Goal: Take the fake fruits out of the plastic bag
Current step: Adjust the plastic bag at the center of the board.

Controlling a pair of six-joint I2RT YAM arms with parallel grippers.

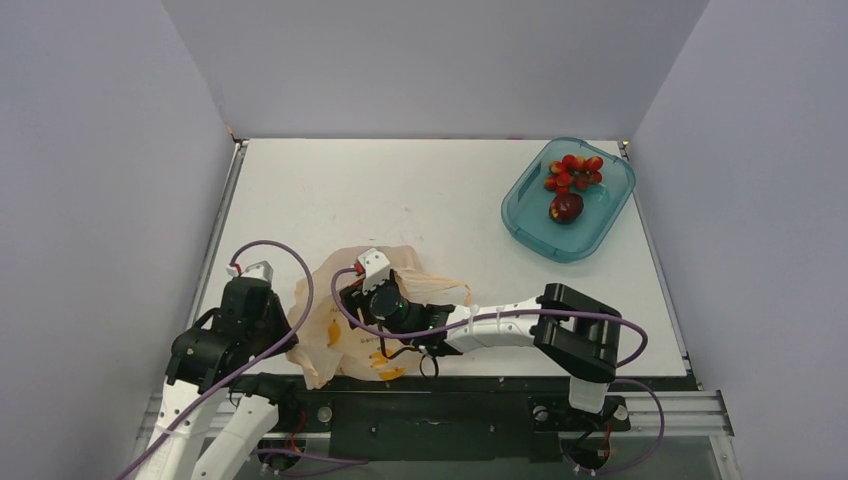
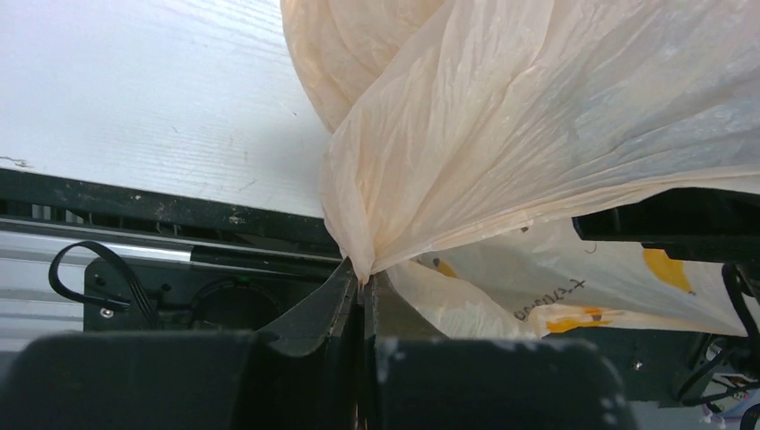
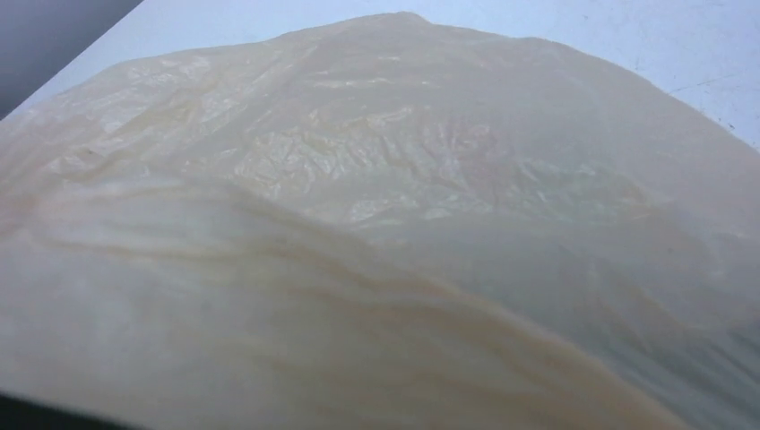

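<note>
Left wrist | L tool (image 2: 363, 279) clenched on plastic bag (image 2: 502, 134) | R tool (image 1: 369, 284) at bag, can't tell grip

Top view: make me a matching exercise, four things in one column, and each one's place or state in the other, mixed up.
Things:
1 left claw
2 berries
3 tub
4 bag

Place or state:
A far right
B in the tub
C near left
D shut on the bag

Pairs: 1-D, 2-B, 3-A, 4-C

Black-white arms (image 1: 500, 328), purple cables (image 1: 272, 243), black left claw (image 2: 363, 282).
</note>
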